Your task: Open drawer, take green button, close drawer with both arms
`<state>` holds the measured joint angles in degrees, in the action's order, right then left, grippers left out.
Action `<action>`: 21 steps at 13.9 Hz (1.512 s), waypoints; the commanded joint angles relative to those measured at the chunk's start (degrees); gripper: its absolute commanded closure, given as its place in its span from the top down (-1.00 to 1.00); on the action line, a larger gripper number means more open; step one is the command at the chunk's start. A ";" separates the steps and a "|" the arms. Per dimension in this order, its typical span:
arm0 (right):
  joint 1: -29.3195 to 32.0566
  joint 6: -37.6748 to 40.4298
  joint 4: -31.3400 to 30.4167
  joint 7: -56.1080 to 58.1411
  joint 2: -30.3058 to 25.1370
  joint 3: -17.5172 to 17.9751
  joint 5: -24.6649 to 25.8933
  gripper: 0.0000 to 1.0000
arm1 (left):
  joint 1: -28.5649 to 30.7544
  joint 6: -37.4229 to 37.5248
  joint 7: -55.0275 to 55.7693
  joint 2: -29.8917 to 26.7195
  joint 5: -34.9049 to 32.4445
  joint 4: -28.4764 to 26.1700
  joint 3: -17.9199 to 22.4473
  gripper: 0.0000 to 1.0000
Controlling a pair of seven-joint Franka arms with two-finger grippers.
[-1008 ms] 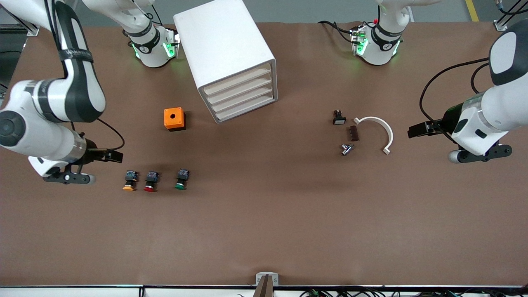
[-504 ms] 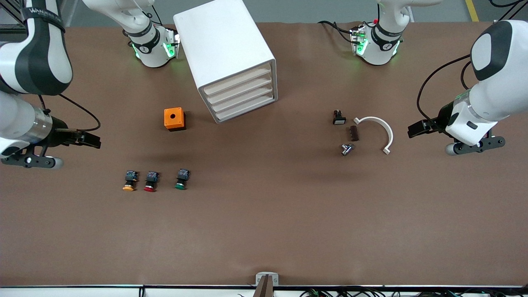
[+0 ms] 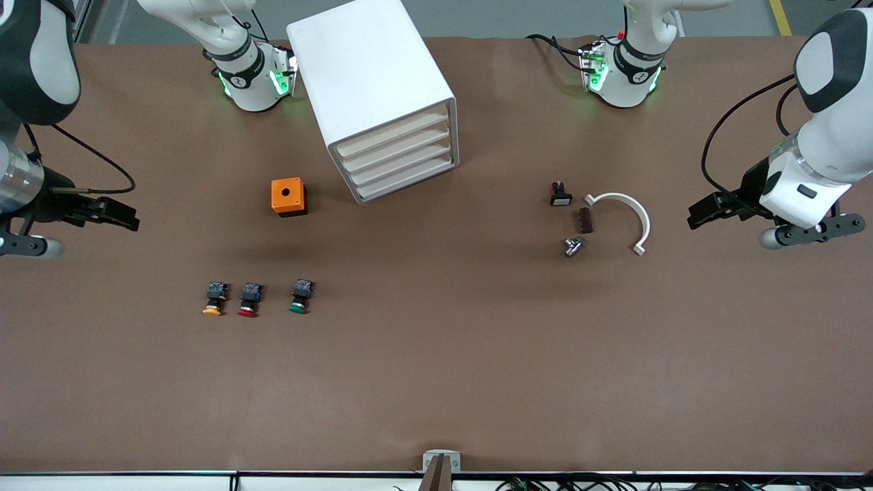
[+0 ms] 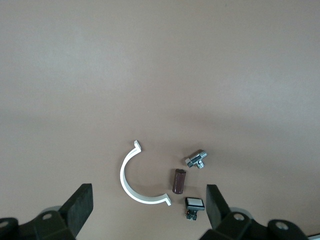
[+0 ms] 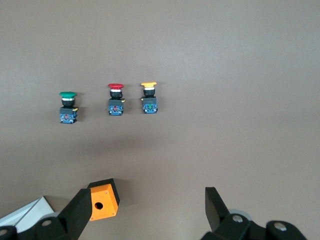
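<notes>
Both claws hover well apart from the button (image 3: 299, 296).

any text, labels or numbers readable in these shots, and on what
No text can be read in any of the views.
Right arm base: a small round dark mark on the ring, too small to read.
Left arm base: the same kind of mark, too small to read.
Green button, red button and yellow button: tiny markings on the bluish rear ends, unreadable.
Cabinet and orange box: no lettering visible.
</notes>
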<state>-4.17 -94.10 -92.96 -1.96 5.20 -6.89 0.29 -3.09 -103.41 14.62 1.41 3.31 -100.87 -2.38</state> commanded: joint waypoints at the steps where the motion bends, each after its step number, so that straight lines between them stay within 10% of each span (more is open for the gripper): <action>1: 1.09 3.57 4.80 1.34 0.07 1.09 0.76 1.00 | -0.16 0.58 -1.00 -2.98 -1.11 -0.47 0.01 0.99; 21: 2.85 3.57 4.98 4.33 0.16 1.09 0.06 1.00 | -0.43 3.31 -2.58 0.62 -2.96 9.02 0.10 0.99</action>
<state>-2.38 -91.23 -88.91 2.41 5.10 -6.76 0.32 -3.17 -101.55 12.49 1.87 1.45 -93.33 -2.25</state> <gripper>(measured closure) 0.000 0.000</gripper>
